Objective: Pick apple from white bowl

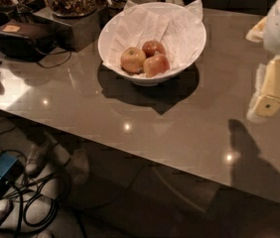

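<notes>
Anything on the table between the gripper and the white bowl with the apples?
Nothing: the camera view shows only bare tabletop and the bowl's shadow between the gripper, at the right edge, and the white bowl.

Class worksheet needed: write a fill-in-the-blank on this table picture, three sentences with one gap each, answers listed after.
1. The large round white bowl, lined with crumpled white paper, holds ____ red-yellow apples.
2. The robot's cream-coloured gripper hangs over the glossy brown table near the picture's ____ edge.
3. The gripper touches no apple; all of them lie ____ the bowl.

Missing words: three; right; inside.
</notes>
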Robot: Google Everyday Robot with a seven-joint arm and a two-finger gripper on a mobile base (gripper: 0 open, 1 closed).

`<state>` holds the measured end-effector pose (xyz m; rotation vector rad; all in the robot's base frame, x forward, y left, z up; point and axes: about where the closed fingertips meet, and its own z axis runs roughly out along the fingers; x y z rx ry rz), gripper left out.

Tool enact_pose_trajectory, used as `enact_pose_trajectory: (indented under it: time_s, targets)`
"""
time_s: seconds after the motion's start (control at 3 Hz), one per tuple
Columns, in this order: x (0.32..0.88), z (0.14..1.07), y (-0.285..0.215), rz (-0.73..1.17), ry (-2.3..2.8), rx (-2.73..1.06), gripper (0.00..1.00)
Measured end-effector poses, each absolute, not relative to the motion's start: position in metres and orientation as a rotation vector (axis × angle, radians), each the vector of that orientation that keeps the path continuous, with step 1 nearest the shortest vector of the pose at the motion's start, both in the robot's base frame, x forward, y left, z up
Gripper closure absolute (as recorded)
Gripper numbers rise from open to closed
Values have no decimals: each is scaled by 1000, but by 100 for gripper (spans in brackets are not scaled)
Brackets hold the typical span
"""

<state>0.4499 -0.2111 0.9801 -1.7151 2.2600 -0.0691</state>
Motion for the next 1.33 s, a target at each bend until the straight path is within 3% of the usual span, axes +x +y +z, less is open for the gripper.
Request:
enact_pose_trajectory:
  time_s: [1.0, 1.33]
  targets:
    - [507, 984, -181, 6, 2336, -1644, 0]
    - [539, 977, -145, 54, 2373, -1647, 0]
